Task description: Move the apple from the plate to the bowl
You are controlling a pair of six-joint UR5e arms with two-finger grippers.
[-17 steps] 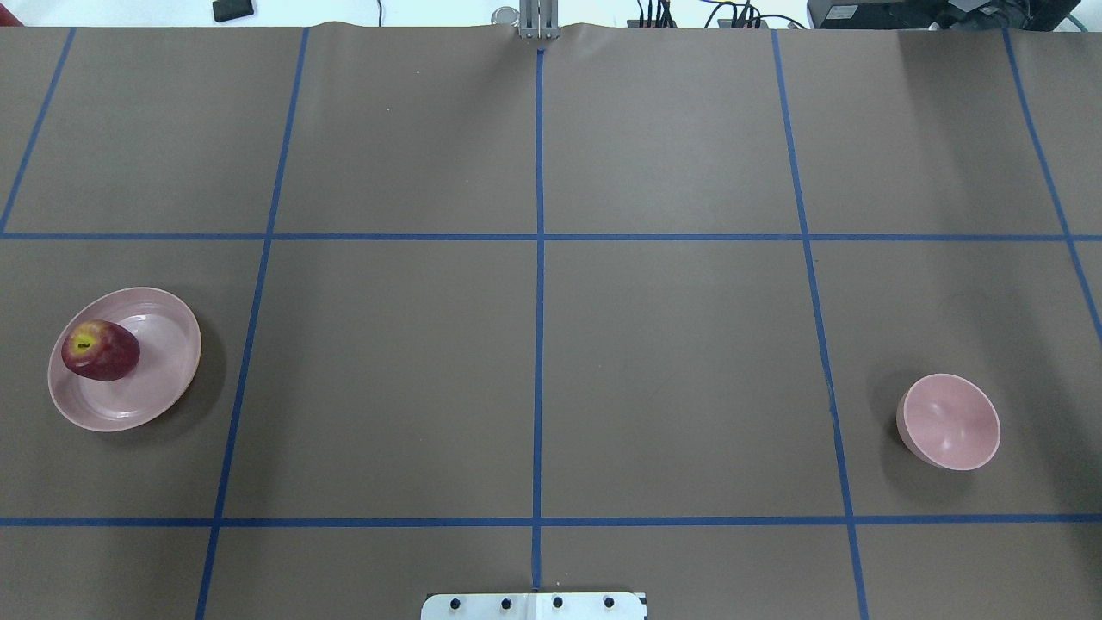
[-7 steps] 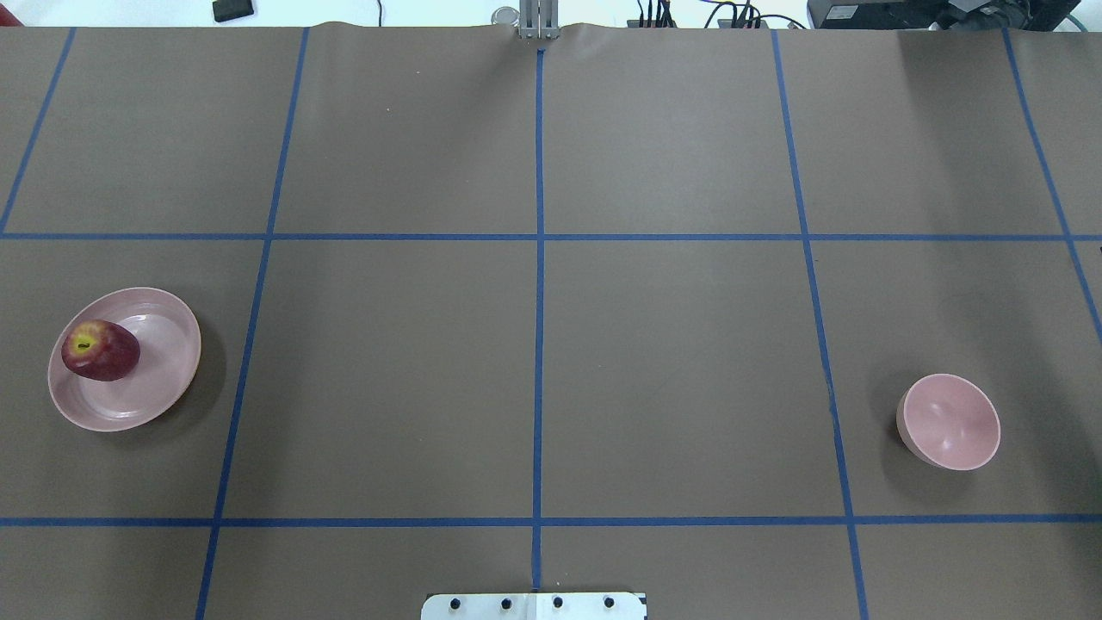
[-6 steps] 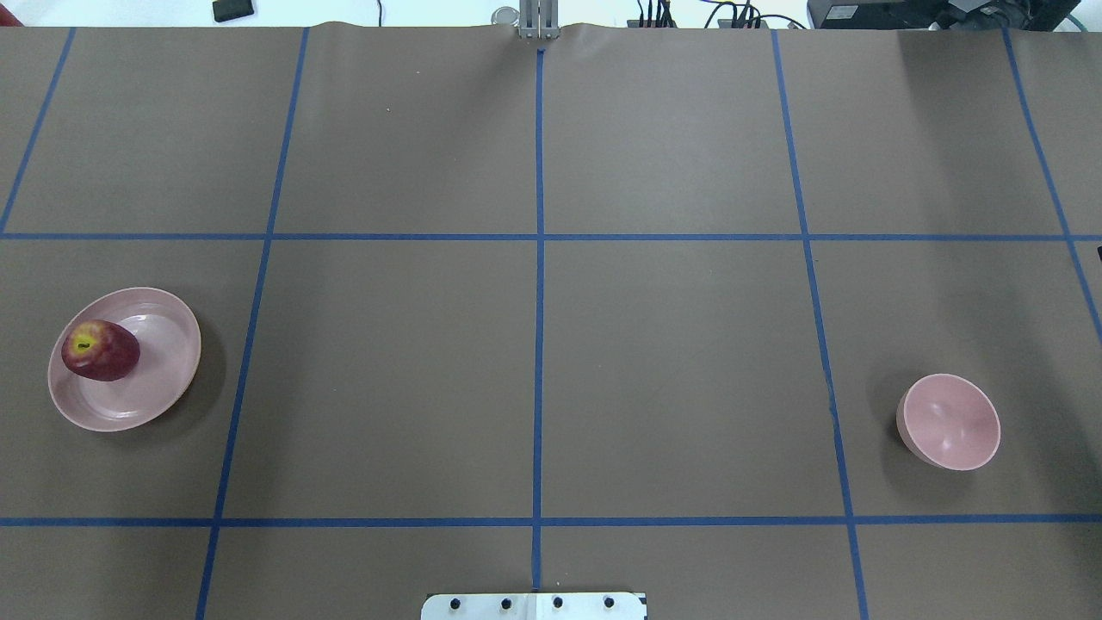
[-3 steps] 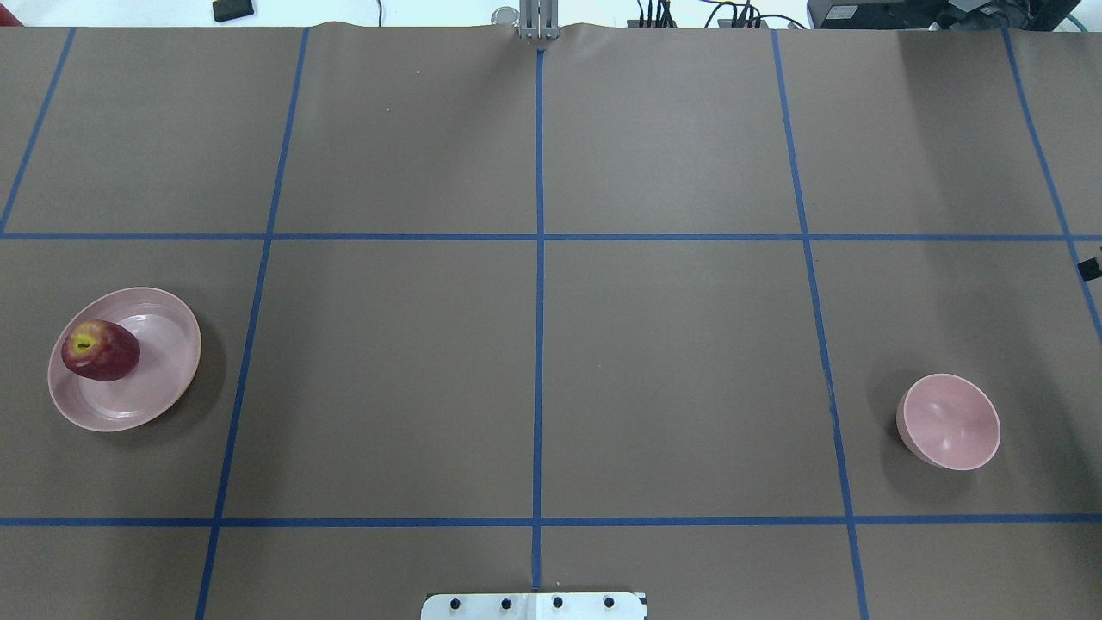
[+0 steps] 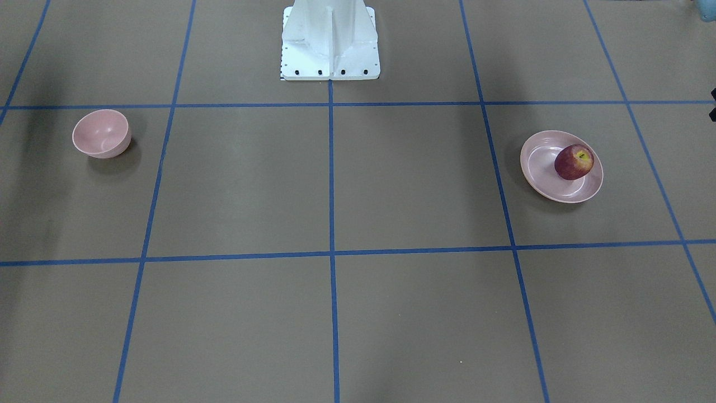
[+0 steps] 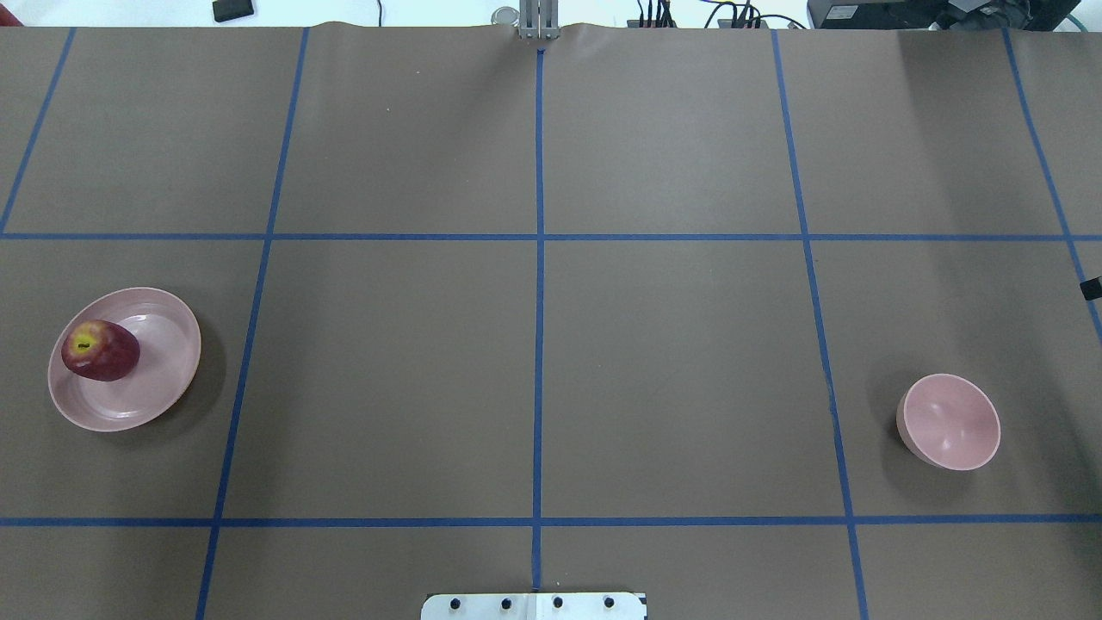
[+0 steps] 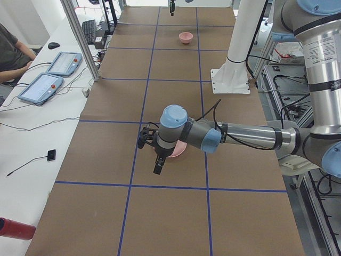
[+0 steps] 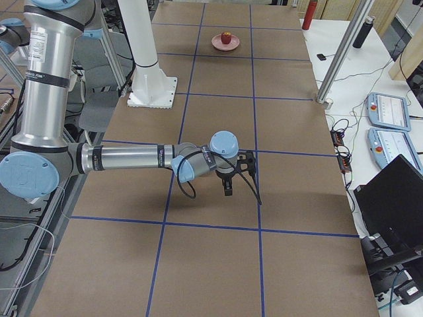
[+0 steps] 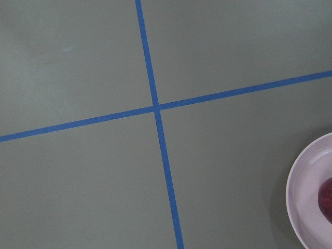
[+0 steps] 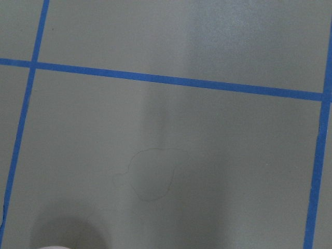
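Note:
The dark-red apple (image 6: 100,350) lies on the left part of the pale-pink plate (image 6: 164,379) at the table's left side; both also show in the front view, apple (image 5: 574,162) and plate (image 5: 540,168). The small pink bowl (image 6: 949,421) stands empty at the right. My left gripper (image 7: 151,154) hovers beside the plate (image 7: 180,150), apart from the apple. My right gripper (image 8: 243,195) hovers over bare table; only a dark tip (image 6: 1092,289) shows at the overhead view's right edge. I cannot tell whether either gripper is open or shut.
Brown table cover (image 6: 671,362) with a blue tape grid. The white robot base (image 5: 330,42) stands at the near middle edge. The left wrist view catches the plate's rim (image 9: 298,192). Tablets and cables lie on side benches beyond the table.
A dark tip of my right gripper has come in at the overhead view's right edge and slid toward the near side. Apple, plate and bowl have not moved.

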